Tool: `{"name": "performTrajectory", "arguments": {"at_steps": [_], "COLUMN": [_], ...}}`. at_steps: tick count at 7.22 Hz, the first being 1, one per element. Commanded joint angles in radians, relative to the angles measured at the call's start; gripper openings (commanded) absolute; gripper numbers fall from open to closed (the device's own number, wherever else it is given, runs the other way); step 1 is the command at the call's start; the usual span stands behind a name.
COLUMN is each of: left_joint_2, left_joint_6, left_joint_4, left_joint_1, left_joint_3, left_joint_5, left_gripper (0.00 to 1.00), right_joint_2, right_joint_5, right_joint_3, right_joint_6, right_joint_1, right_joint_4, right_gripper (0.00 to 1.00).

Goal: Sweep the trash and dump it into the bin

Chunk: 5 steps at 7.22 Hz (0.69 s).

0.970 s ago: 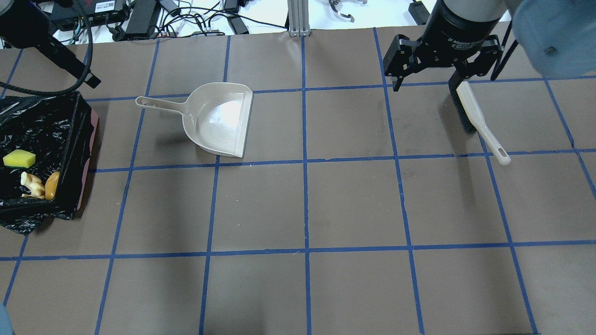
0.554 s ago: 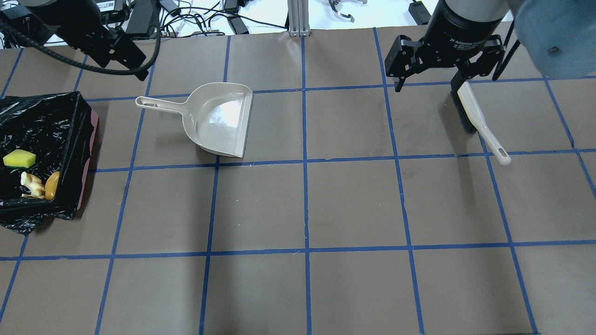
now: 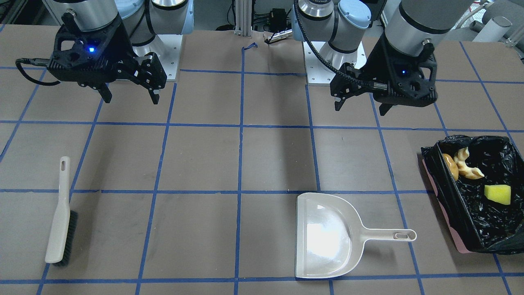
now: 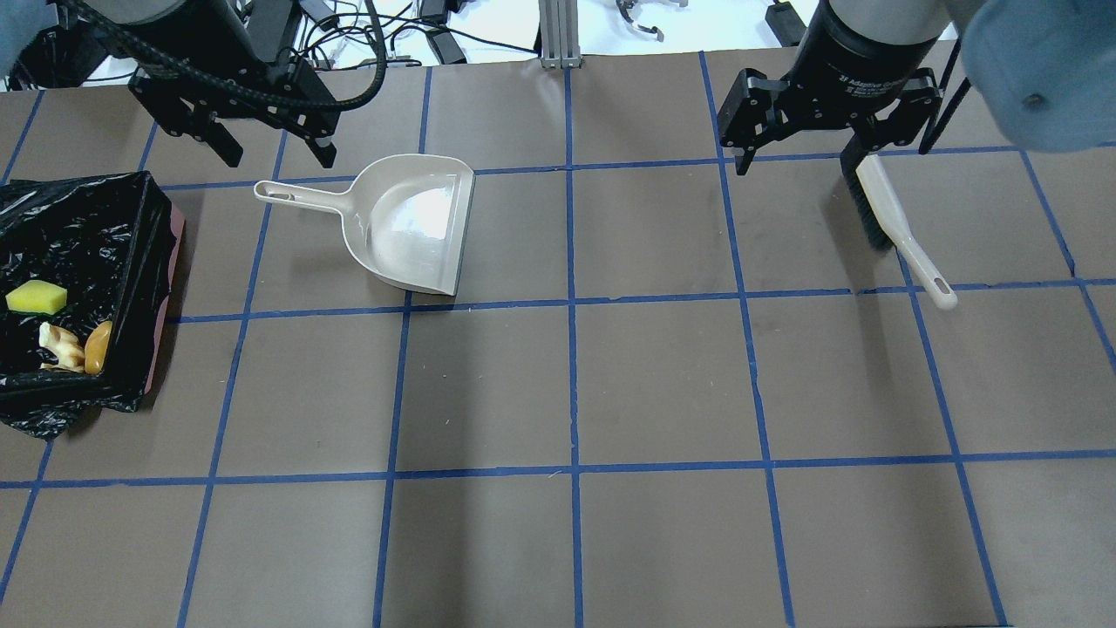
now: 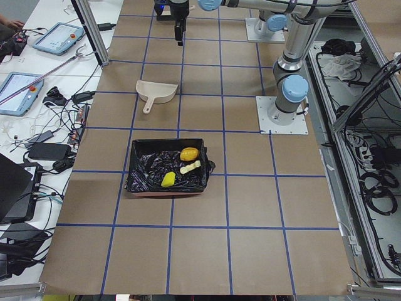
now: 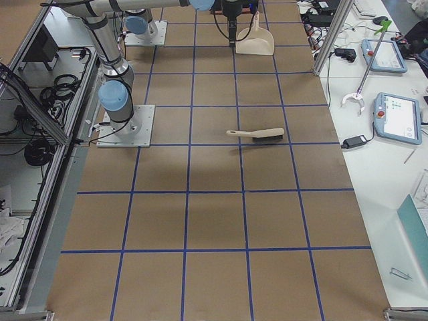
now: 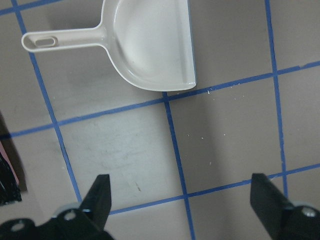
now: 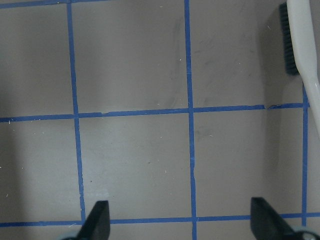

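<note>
The trash lies in the bin (image 4: 131,262), a pink box lined with a black bag, at the table's left edge: a yellow sponge (image 4: 37,297), a croissant (image 4: 59,345) and a glossy yellow-brown lump (image 4: 98,346). They also show in the front view: sponge (image 3: 498,194), croissant (image 3: 466,164), lump (image 3: 450,166). My left gripper (image 4: 279,155) is open and empty, hovering behind the handle of the beige dustpan (image 4: 410,222). My right gripper (image 4: 795,159) is open and empty, high above bare table to the left of the brush (image 4: 889,218).
The dustpan (image 7: 150,45) lies empty on the brown gridded table, mouth to the right in the overhead view. The brush (image 8: 305,45) lies flat at the right. Cables and boxes sit beyond the far edge (image 4: 349,35).
My left arm has swung in from the far left corner, and its open gripper now hangs behind the dustpan handle. My right gripper has barely moved. Trash, dustpan and brush lie as before.
</note>
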Motion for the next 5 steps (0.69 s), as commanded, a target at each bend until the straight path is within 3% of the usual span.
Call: {"name": "performTrajectory", "arguments": {"at_steps": [1,5], "left_joint_2": [0.029,0.042], "left_joint_6": [-0.076,-0.067], "left_joint_4": [0.006,0.011], "left_joint_1": [-0.038,-0.04], "left_joint_3": [-0.053,-0.055], "left_joint_5": [0.037,0.051], "left_gripper": [1.0,1.0], "right_joint_2": [-0.001,0.0], "right_joint_5": [0.002,0.003], "right_joint_3": [0.001,0.001], "right_joint_6": [0.001,0.001], "right_joint_1": [0.0,-0.001], "right_joint_4": [-0.001,-0.003], "right_gripper": [1.0,1.0]}}
